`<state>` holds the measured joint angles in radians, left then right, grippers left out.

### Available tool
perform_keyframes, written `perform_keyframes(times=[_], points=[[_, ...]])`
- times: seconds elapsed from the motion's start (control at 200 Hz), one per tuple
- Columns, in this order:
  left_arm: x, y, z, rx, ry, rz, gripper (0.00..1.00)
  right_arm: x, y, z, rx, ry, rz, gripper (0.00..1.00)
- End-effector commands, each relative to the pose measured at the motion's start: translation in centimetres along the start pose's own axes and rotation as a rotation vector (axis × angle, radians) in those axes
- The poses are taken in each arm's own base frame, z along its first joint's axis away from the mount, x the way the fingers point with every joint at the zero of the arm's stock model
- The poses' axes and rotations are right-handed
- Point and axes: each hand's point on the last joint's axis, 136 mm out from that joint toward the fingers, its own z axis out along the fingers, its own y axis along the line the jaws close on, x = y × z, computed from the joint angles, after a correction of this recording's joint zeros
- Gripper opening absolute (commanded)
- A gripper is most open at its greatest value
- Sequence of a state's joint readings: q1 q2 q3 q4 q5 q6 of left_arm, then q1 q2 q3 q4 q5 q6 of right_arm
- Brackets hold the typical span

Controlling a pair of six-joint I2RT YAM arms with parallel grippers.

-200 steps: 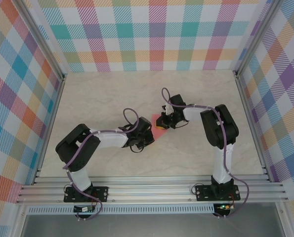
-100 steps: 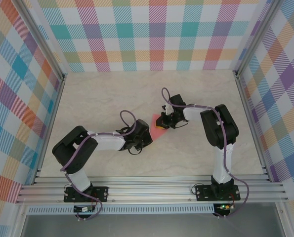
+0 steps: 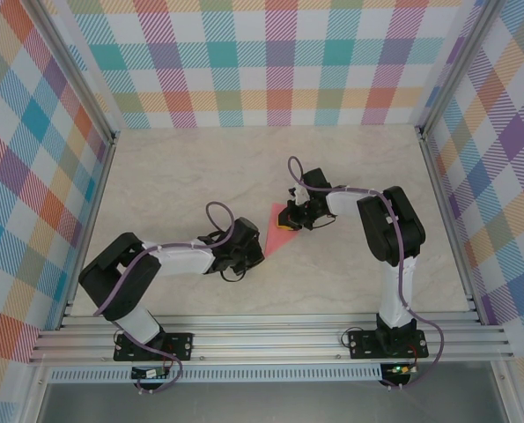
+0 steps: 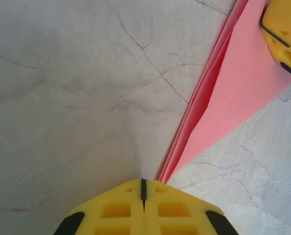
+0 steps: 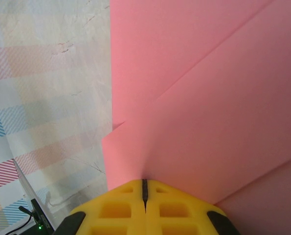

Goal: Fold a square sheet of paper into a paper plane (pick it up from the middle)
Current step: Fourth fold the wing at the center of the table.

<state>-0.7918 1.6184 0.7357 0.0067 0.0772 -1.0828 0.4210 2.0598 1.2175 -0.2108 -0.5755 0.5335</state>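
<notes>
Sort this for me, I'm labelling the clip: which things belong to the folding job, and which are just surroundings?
Job: paper plane; left tool; right tool.
Surroundings: marble table; plaid walls; metal rails.

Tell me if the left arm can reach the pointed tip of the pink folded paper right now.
Probably yes: the shut left gripper sits at the tip of the salmon-pink folded paper, with nothing between them.

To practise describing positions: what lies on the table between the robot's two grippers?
The pink paper plane spans that stretch, its pointed tip by the left gripper, its wide end at the right gripper. The top and left wrist views show it.
</notes>
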Motion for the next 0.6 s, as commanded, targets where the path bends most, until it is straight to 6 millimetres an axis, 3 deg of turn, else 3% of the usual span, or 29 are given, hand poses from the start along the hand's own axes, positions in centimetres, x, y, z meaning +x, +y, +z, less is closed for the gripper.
perform_keyframes(times=[0.0, 0.115, 0.235, 0.435, 0.595], points=[[-0.6, -1.9, -1.7, 0.034, -0.026, 0.04, 0.0, 2.2, -5.2, 1.2, 0.18, 0.053, 0.073, 0.05], [-1.7, -4.6, -2.1, 0.081, -0.048, 0.072, 0.01, 2.3, -5.2, 1.2, 0.18, 0.055, 0.075, 0.05], [-2.7, -6.7, -1.1, 0.101, -0.052, 0.086, 0.01, 2.4, -5.3, 1.2, 0.18, 0.055, 0.078, 0.05], [-4.6, -6.1, 1.8, 0.062, -0.078, 0.042, 0.0, 2.6, -5.4, 1.4, 0.177, 0.057, 0.089, 0.05], [-4.6, -5.1, 3.7, 0.044, -0.053, 0.025, 0.0, 2.6, -5.2, 1.4, 0.165, 0.057, 0.091, 0.05]])
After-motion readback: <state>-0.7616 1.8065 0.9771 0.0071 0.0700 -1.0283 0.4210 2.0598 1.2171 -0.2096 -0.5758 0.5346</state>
